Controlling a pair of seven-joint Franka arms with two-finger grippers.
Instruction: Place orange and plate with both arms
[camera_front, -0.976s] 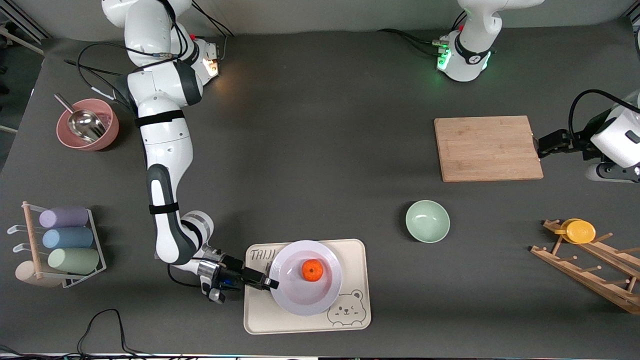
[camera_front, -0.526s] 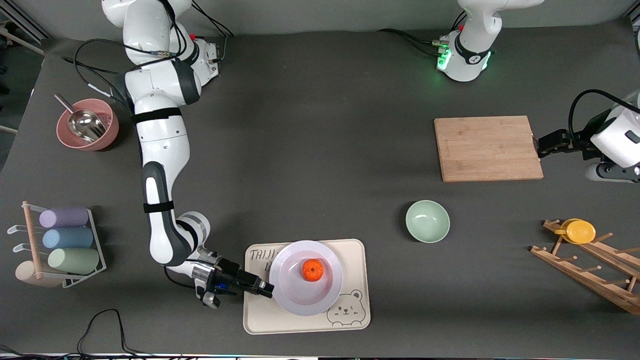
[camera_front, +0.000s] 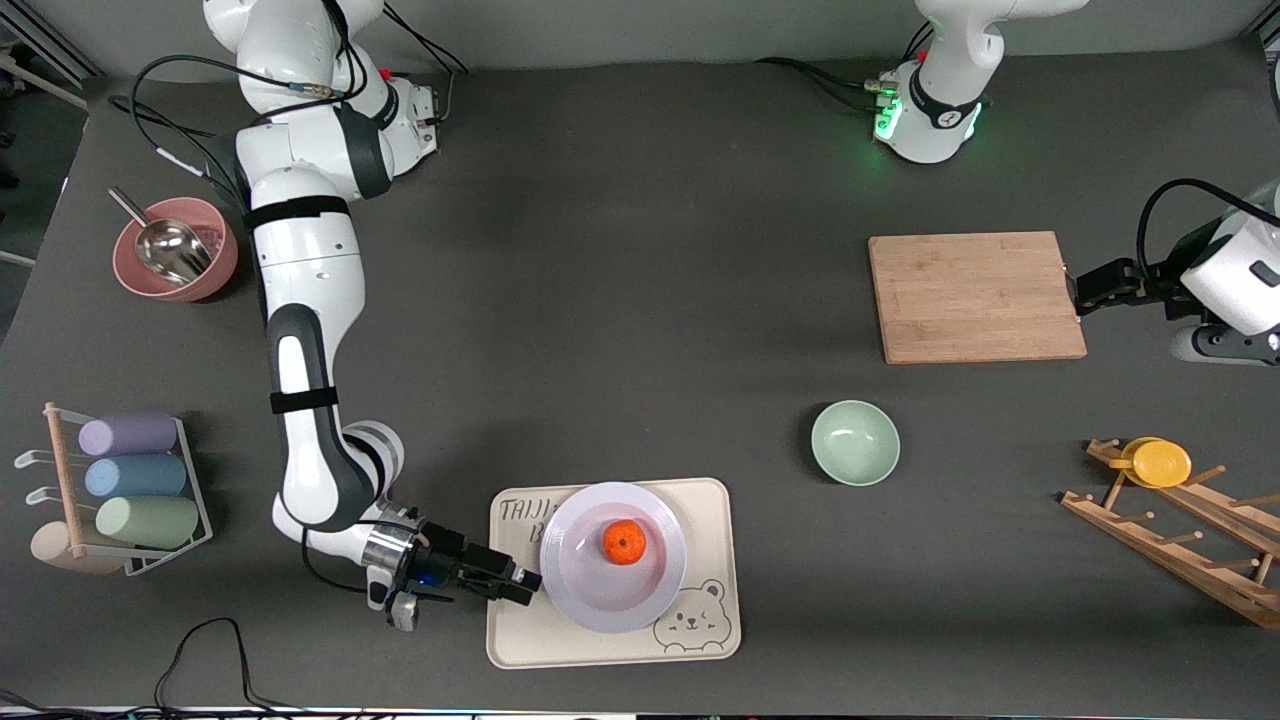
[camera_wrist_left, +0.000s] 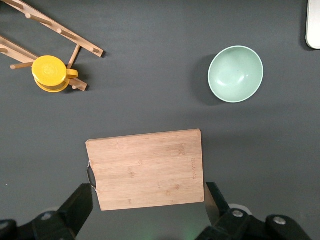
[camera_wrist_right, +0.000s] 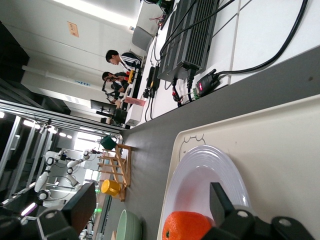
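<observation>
Right gripper (camera_front: 520, 588), jaws spread and holding nothing, low over the edge of the cream bear tray (camera_front: 560, 640) toward the right arm's end of the table; its fingertips lie just beside the rim of the plate (camera_front: 580, 590), with a narrow gap showing. Plate: white with a lavender tint, resting on the tray. Orange (camera_front: 624, 542): seated in the plate's shallow centre; in the right wrist view the orange (camera_wrist_right: 187, 226) sits between the two open fingers (camera_wrist_right: 227, 210), on the plate (camera_wrist_right: 200, 170).

Left gripper (camera_front: 1090, 292), jaws likewise spread and empty, beside the edge of the wooden cutting board (camera_front: 975, 296) at the left arm's end; this arm waits.

Surroundings: pale green bowl (camera_front: 855, 442), empty, between tray and board; wooden drying rack (camera_front: 1180, 540) carrying a yellow cup (camera_front: 1158, 462); pink bowl (camera_front: 176, 249) containing a metal scoop (camera_front: 166, 246); wire rack (camera_front: 130, 490) holding purple, blue and green cups on their sides.
</observation>
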